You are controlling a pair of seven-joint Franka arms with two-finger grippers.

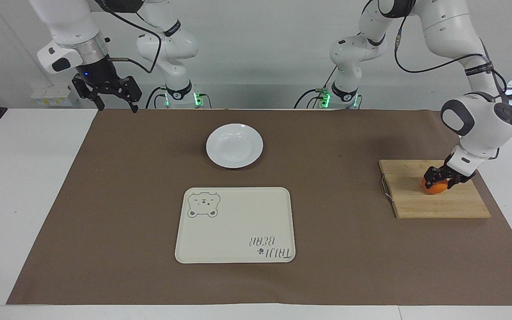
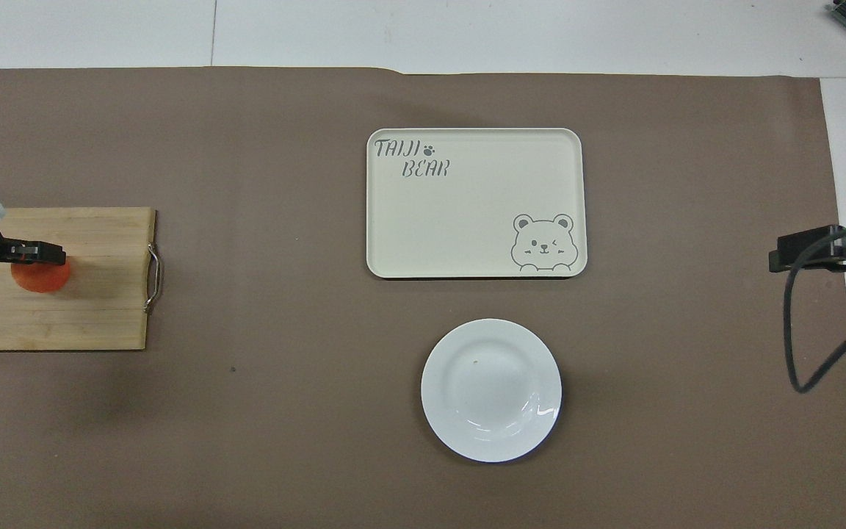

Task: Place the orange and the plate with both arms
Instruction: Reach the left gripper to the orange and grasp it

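So the pick-up step is in hand: the orange (image 1: 434, 188) sits on the wooden cutting board (image 1: 416, 202), and the left tool (image 1: 442, 178) is closing on it. A straight lift is called for next, probably toward the plate (image 1: 234, 146), well apart from the board. The right tool (image 1: 112, 95) waits, fingers spread, up near the worktop's edge. That contact is shown properly only in the facing view; overhead, only its tip is seen.

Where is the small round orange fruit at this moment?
The small round orange fruit sits on the wooden cutting board at the left arm's end of the table, with the left gripper closing on it.
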